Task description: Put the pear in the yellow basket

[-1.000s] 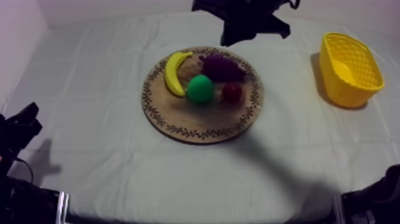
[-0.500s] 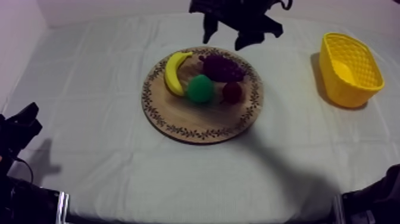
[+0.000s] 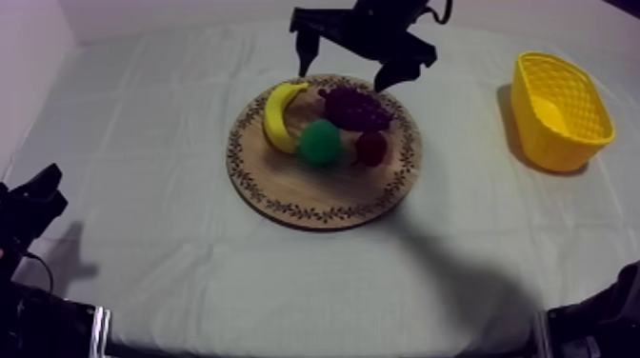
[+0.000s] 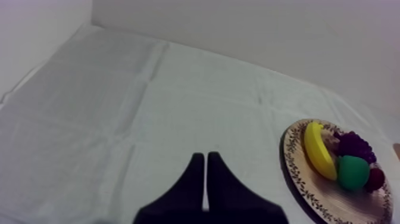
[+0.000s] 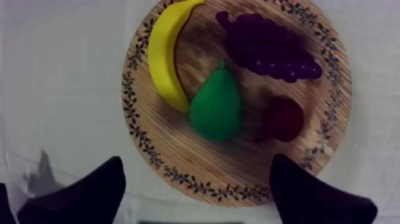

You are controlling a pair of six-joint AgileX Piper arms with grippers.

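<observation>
A green pear [image 3: 320, 143] lies in the middle of the round wooden board [image 3: 324, 197], between a banana [image 3: 278, 116] and a small red fruit [image 3: 371, 148]. My right gripper [image 3: 348, 63] hangs over the board's far rim, fingers wide apart and empty. Its wrist view looks straight down on the pear [image 5: 215, 109], which lies on the board [image 5: 238, 162] beyond the open gripper [image 5: 196, 164]. The yellow basket [image 3: 560, 109] stands at the far right. My left gripper [image 3: 33, 202] rests low at the left, its fingers [image 4: 205, 176] together in a narrow wedge.
A bunch of purple grapes [image 3: 357, 108] lies on the board behind the pear, close under my right gripper. The left wrist view shows the board [image 4: 293, 161] with its fruit off to the side. Bare cloth [image 3: 143, 124] surrounds the board.
My right gripper has gone from shut to wide open and has shifted a little left and down, over the board's far rim. The fruit and the left arm have not moved.
</observation>
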